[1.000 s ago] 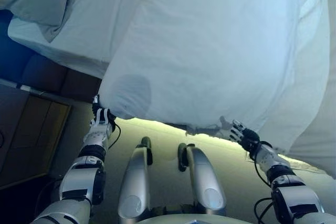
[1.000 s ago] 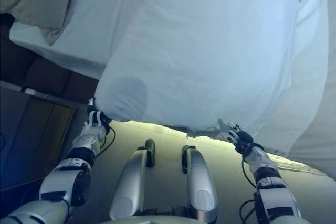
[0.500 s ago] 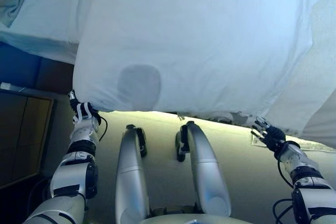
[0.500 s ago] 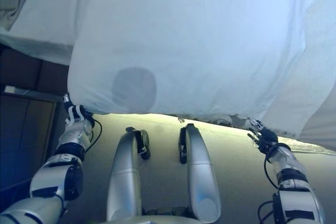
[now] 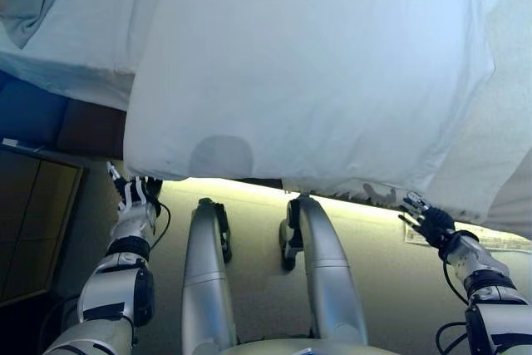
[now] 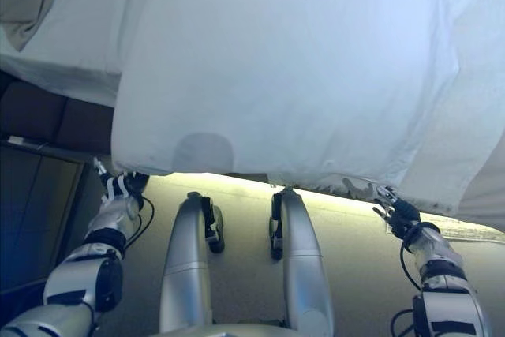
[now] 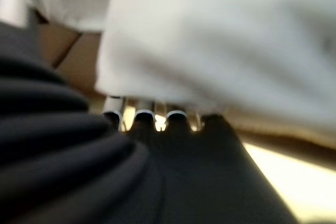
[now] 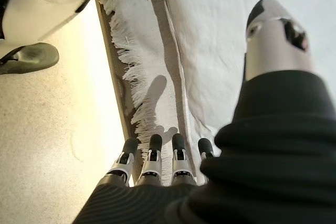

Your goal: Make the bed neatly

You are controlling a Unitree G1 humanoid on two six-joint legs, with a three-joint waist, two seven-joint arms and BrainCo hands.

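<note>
Two hands at the white duvet's (image 5: 316, 64) hanging edge: left hand (image 5: 133, 199) under its corner, apparently straight-fingered; right hand (image 5: 426, 220) splayed, just off the fringed cloth (image 8: 137, 93).

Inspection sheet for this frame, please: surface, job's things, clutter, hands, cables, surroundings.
Surface: bed, white sheet over the mattress.
Job's things: white duvet draped over the near edge; fringed hem hangs below it.
Clutter: nothing seen.
Hands: left robot hand under the duvet's corner, fingers straight; right robot hand by the hem, open, holding nothing.
Cables: black ones on both robot arms, looping out near the wrists.
Surroundings: pale floor, dark panel on the robot's left.
</note>
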